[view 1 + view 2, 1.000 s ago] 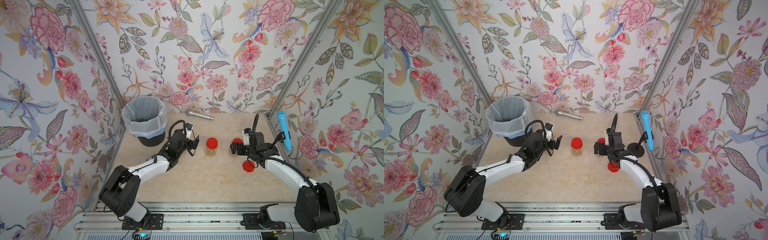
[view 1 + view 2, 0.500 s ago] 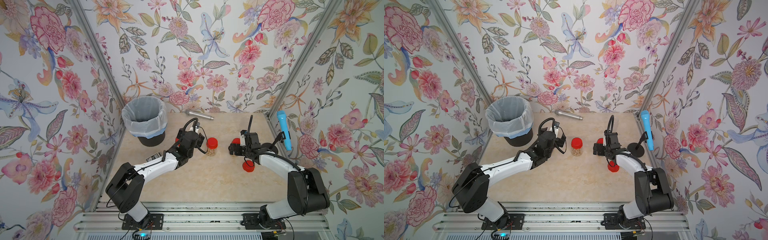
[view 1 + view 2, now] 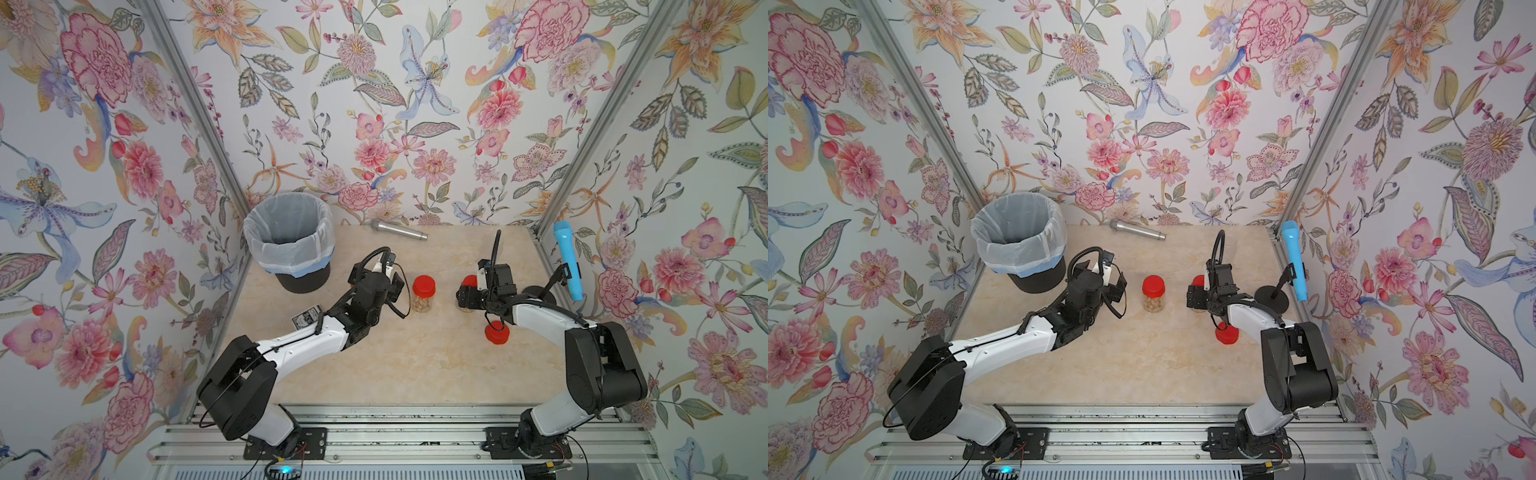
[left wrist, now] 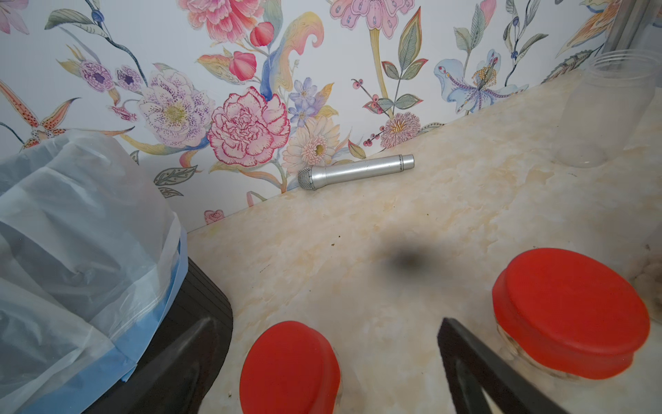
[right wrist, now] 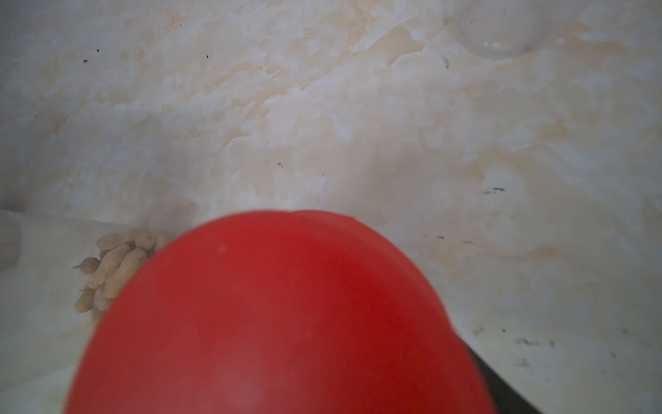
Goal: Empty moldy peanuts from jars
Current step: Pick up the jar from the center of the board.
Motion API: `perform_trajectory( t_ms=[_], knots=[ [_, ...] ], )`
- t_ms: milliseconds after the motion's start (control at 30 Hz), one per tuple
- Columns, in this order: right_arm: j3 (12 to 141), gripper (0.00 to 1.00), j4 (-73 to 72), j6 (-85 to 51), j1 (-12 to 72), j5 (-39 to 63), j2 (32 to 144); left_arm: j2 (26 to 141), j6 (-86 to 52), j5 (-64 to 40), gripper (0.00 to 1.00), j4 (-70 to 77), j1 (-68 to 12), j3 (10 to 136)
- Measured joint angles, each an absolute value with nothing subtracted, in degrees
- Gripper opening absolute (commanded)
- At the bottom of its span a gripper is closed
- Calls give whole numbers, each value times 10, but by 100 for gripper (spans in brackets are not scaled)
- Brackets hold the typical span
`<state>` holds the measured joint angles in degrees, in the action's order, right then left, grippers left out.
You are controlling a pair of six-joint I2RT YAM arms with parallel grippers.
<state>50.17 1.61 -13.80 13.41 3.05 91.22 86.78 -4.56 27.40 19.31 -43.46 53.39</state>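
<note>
Tabletop: smooth marble-patterned cream surface, faint sheen, small dark specks.
Jars: clear plastic, slightly hazy.
Lids: red plastic, smooth, matt.
Peanuts: pale tan, dull, uneven skin.
Bin: black plastic, finely ribbed wall.
Liner: thin translucent white film, crinkled, blue edge.
Silver microphone: brushed metal body, mesh head.
Blue microphone: matt plastic.
Wallpaper: matt floral print.
</note>
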Motion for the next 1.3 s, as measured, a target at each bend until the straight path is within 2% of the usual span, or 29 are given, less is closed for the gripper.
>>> perform_trajectory(
  t_ms=[133, 300, 533, 700, 1033, 1300],
  knots=[
    [503, 68, 4, -133, 134, 25, 916, 873, -38, 269, 100, 193, -435, 536],
    [503, 60, 1, -133, 134, 25, 918, 874, -27, 253, 100, 214, -435, 529],
    [503, 54, -4, -128, 134, 25, 921, 863, 8, 207, 96, 269, -435, 488],
    [503, 46, -4, -129, 134, 26, 921, 862, 34, 166, 100, 310, -435, 466],
    [503, 42, -2, -129, 134, 39, 913, 852, 61, 88, 100, 432, -435, 393],
    [502, 42, 18, -129, 134, 41, 874, 852, 84, 44, 100, 471, -435, 390]
  ],
)
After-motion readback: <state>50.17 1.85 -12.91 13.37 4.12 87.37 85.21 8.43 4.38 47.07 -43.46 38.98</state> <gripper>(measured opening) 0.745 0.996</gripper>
